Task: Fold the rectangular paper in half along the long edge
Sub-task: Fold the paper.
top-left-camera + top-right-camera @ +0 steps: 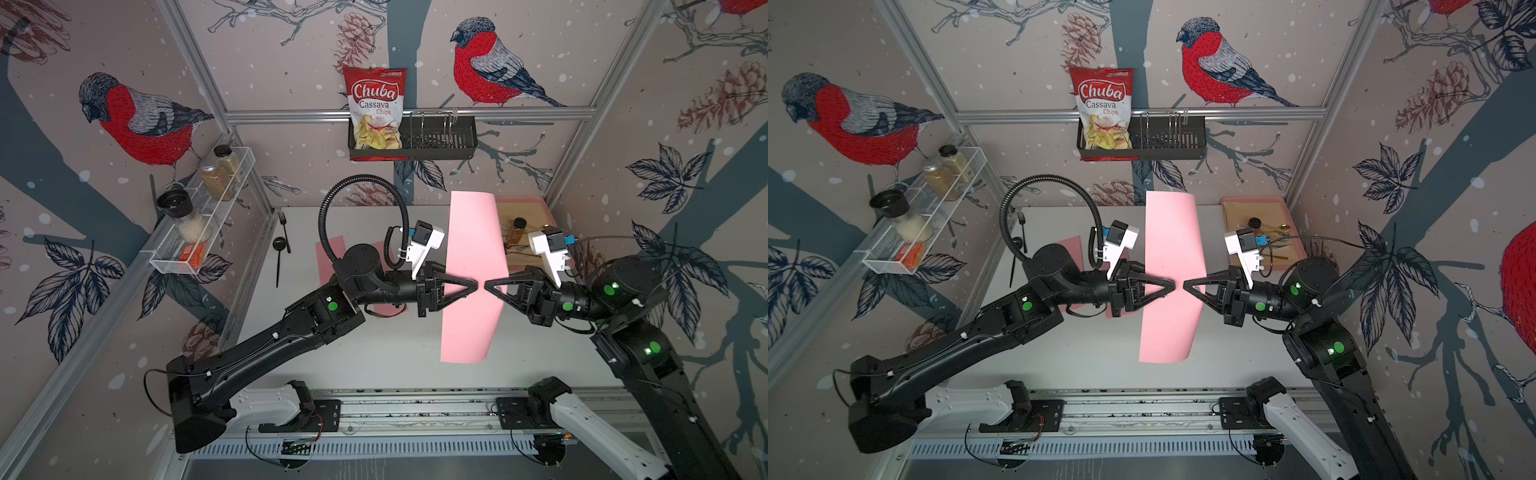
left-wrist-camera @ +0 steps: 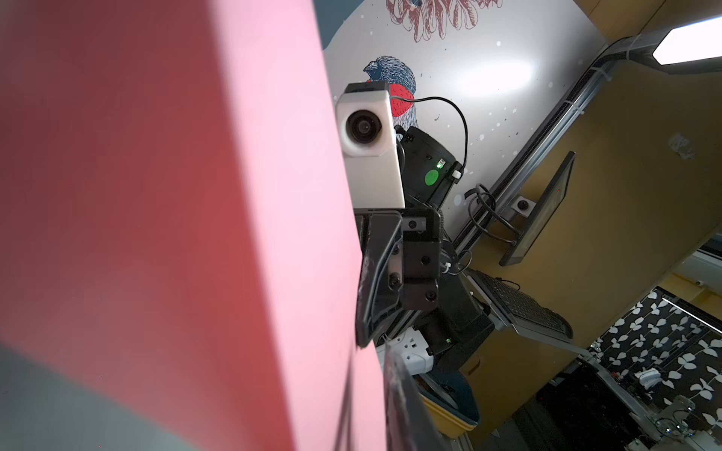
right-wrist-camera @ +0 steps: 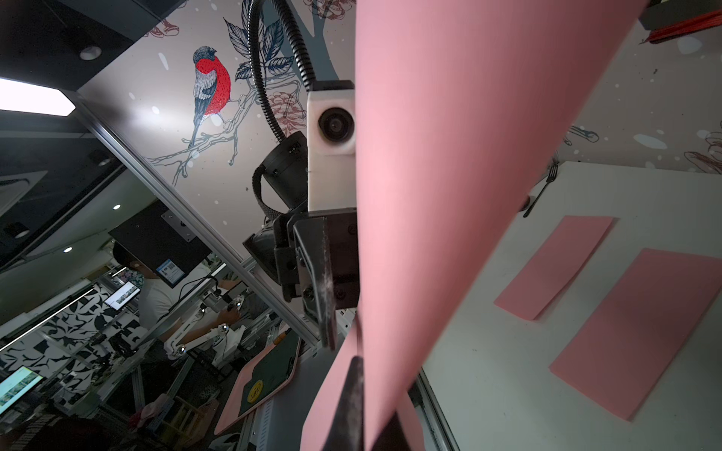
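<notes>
The pink paper [image 1: 473, 232] is raised clear of the white table [image 1: 374, 353], over its middle. It is bowed, with its long side running front to back. The right gripper [image 1: 486, 286] is clamped on it at mid-length; the right wrist view shows the sheet squeezed between the fingers [image 3: 351, 398]. The left gripper [image 1: 475, 286] meets it tip to tip from the opposite side. Its tip is at the sheet, but I cannot tell whether it grips. Two more pink sheets [image 3: 640, 332] lie flat below the left arm. A tray [image 1: 536, 203] sits in the far right corner.
</notes>
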Available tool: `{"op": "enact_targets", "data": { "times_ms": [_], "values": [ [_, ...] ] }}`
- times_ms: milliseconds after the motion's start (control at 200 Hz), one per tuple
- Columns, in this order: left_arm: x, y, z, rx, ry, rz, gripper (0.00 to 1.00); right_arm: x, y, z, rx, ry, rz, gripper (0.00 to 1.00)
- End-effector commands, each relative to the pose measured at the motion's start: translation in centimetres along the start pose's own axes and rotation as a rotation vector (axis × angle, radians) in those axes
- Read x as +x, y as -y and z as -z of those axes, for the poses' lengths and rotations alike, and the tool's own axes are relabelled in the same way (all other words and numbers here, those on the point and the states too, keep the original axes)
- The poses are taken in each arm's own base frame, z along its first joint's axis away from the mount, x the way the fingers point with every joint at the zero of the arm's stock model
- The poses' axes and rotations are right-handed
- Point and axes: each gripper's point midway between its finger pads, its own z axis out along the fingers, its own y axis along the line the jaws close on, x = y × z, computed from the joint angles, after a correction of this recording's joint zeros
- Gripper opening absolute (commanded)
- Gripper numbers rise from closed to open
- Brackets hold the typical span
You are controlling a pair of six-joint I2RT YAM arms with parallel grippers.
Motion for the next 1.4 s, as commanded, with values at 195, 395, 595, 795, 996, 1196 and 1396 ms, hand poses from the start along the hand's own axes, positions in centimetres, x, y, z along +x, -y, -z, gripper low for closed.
{"op": "enact_targets", "data": {
  "times_ms": [195, 395, 595, 795, 996, 1196, 1396],
  "values": [
    [-0.6, 0.7, -0.3, 0.044, 0.015, -0.015, 0.24, -0.4, -0.6, -0.5, -0.05, 0.012, 0.04, 0.0],
    [-0.5, 0.7, -0.3, 0.05, 0.014, -0.012, 0.14, -0.1, -0.9, -0.6, -0.058, 0.002, 0.041, 0.0],
    [-0.4, 0.8, -0.4, 0.059, 0.01, -0.013, 0.03, 0.3, -1.0, -0.7, -0.065, -0.011, 0.035, 0.0],
    [-0.4, 0.8, -0.4, 0.063, 0.009, -0.015, 0.0, 0.0, -1.0, -0.5, -0.047, 0.003, 0.046, 0.06],
    [-0.3, 1.3, -0.1, 0.078, 0.013, -0.035, 0.0, -1.7, -0.7, 0.0, 0.03, 0.078, 0.08, 0.38],
    [-0.5, 2.0, 0.6, 0.095, 0.044, -0.073, 0.0, -3.3, -1.0, 0.3, 0.057, 0.135, 0.103, 0.16],
    [-0.5, 2.4, 0.8, 0.107, 0.049, -0.079, 0.0, -3.5, -1.5, 0.4, 0.037, 0.136, 0.105, 0.01]
  ]
}}
